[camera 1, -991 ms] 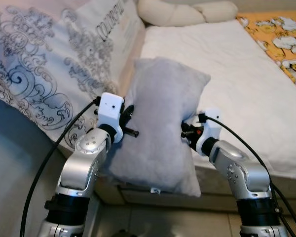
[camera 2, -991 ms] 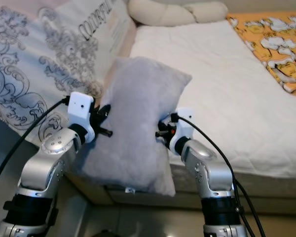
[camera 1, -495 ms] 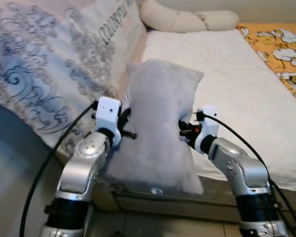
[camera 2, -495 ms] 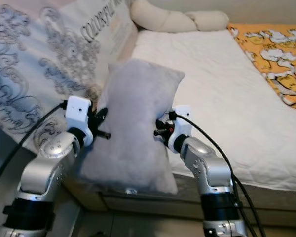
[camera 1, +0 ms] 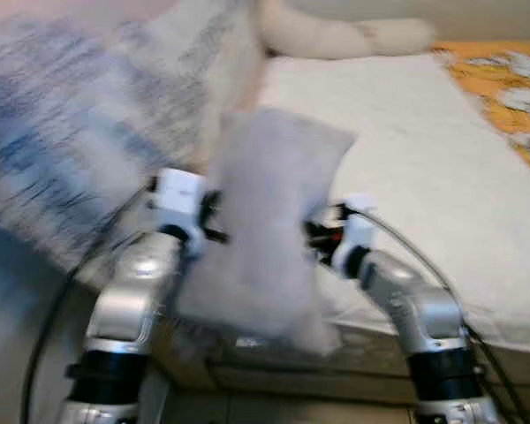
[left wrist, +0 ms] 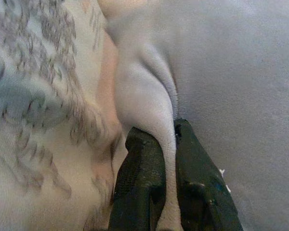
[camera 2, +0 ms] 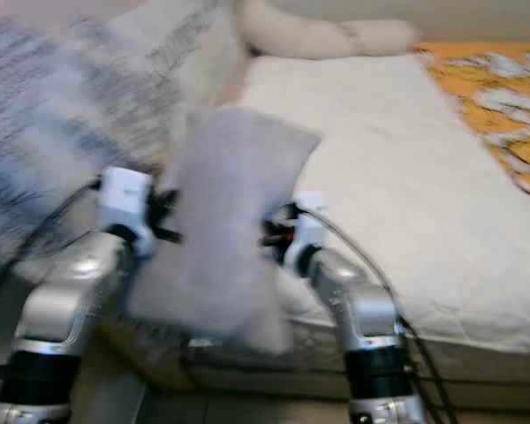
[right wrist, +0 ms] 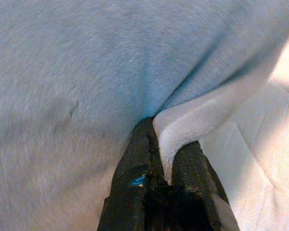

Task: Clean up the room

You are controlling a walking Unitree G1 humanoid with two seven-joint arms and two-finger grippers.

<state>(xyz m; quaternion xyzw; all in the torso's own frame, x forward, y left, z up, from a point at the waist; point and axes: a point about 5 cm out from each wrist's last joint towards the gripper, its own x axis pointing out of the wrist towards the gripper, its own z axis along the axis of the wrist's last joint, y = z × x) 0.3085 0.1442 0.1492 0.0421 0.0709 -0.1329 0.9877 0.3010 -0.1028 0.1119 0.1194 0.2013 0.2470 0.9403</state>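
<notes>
A grey plush pillow (camera 1: 269, 221) hangs upright between my two arms, over the near edge of the bed (camera 1: 424, 168). My left gripper (camera 1: 214, 219) is shut on a fold of the pillow's left edge (left wrist: 149, 110), pinched between the black fingers (left wrist: 139, 187). On the other side, my right gripper (camera 1: 311, 237) is shut on a fold of its right edge (right wrist: 183, 125). The pillow's lower corner droops below the mattress edge. Both eye views are blurred.
A patterned white-and-grey duvet (camera 1: 79, 132) is heaped on the left of the bed. A cream bolster (camera 1: 336, 37) lies at the head, and an orange printed cover (camera 1: 512, 88) is at the far right. White mattress spreads behind the pillow.
The whole picture has blurred and shifted, so the camera is moving. Both arms with the pillow sit slightly further left in view; both grips are unchanged.
</notes>
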